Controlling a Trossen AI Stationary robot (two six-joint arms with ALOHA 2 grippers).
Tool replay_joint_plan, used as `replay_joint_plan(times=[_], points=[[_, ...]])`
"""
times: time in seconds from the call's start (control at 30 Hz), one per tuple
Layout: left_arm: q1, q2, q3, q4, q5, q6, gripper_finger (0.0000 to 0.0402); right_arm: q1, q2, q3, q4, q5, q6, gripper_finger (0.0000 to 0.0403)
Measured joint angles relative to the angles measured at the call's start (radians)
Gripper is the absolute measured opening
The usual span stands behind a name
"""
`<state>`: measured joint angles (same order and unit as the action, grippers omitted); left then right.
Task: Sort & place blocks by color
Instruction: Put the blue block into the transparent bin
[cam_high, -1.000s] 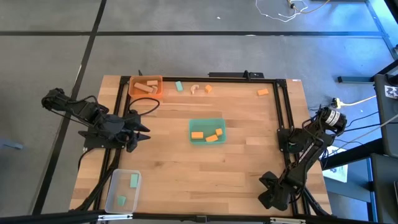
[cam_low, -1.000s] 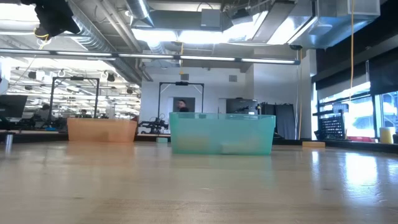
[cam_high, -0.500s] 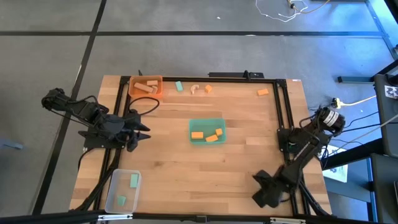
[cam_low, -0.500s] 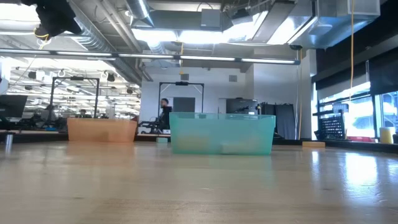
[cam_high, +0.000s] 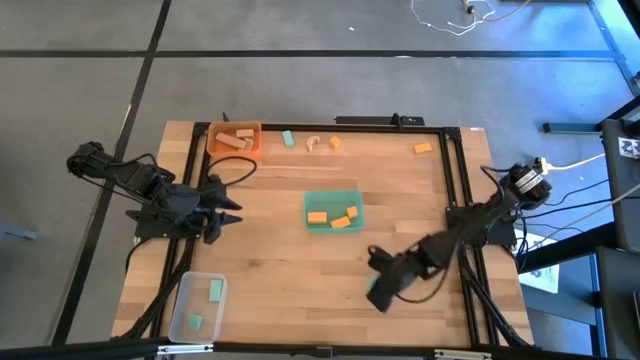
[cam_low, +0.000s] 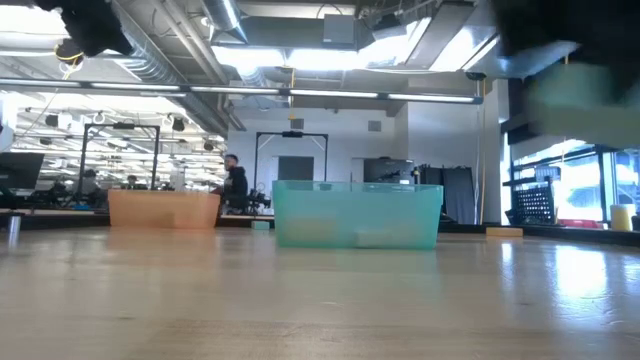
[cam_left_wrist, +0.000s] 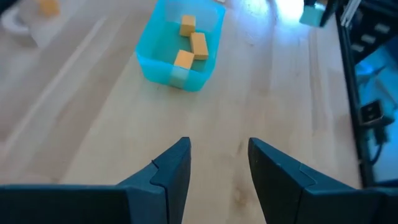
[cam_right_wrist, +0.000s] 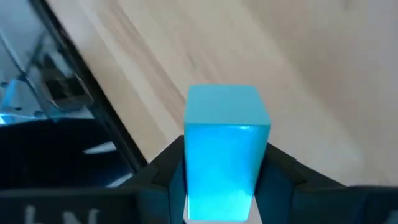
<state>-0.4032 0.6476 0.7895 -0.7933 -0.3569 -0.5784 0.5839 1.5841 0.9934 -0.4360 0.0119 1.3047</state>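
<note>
My right gripper (cam_high: 381, 291) hangs over the near middle of the table, shut on a mint-green block (cam_right_wrist: 226, 118). My left gripper (cam_left_wrist: 217, 155) waits open over the table's left side (cam_high: 228, 210), with nothing between its fingers. The green tray (cam_high: 332, 196) at the centre holds three orange blocks (cam_high: 317, 216). The orange tray (cam_high: 236, 127) at the far left holds pale wood blocks. The clear tray (cam_high: 186, 300) at the near left holds two green blocks. Loose along the far edge lie a green block (cam_high: 288, 139), a pale wood block (cam_high: 314, 144) and two orange blocks (cam_high: 335, 143) (cam_high: 423, 148). My right gripper pinches the mint-green block by two opposite sides (cam_right_wrist: 189, 155) between its two fingers. The block's free end (cam_right_wrist: 226, 99) sticks out past the fingertips. The fingers slant downward, coming from the table's right side. The block is lifted clear of the table.
Black frame rails (cam_high: 452, 180) run along the table's left, right and far edges. The wood between the green tray and the near edge (cam_high: 300, 290) is bare. In the low view the green tray (cam_low: 357, 215) and orange tray (cam_low: 165, 208) stand ahead; a person walks in the room behind.
My right gripper has swung from the table's near right corner toward the left, over the near middle, rising and rolling as it went, with most of the move in the last half second. It now shows blurred at the low view's upper right.
</note>
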Motion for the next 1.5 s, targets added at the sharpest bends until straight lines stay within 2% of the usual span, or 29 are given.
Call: replay_joint_plan(times=[0.13, 0.33, 0.57, 0.73, 1.03, 1.3, 1.5], points=[[-0.001, 0.000, 0.000, 0.000, 0.004, 0.185, 0.0151, -0.099, 0.000, 0.069, 0.006, -0.025, -0.168, 0.0134], [-0.001, 0.001, 0.000, 0.011, -0.021, 0.563, 0.0151, -0.237, -0.002, 0.171, 0.017, -0.100, -0.401, 0.0133], [-0.001, 0.024, 0.000, 0.149, -0.028, 0.858, 0.0151, -0.367, -0.002, 0.223, 0.156, -0.190, -0.557, 0.0133], [-0.001, 0.030, 0.000, 0.184, -0.028, 0.904, 0.0151, -0.423, 0.006, 0.225, 0.304, -0.224, -0.598, 0.0133], [-0.001, 0.041, 0.000, 0.449, -0.026, 1.038, 0.0151, -0.463, 0.035, 0.227, 0.503, -0.320, -0.671, 0.0133], [-0.001, 0.122, 0.000, 0.565, 0.017, 1.102, 0.0151, -0.462, 0.036, 0.227, 0.424, -0.323, -0.742, 0.0133], [-0.001, 0.158, -0.001, 0.566, -0.023, 0.944, 0.0151, -0.457, 0.036, 0.226, 0.405, -0.321, -0.787, 0.0134]])
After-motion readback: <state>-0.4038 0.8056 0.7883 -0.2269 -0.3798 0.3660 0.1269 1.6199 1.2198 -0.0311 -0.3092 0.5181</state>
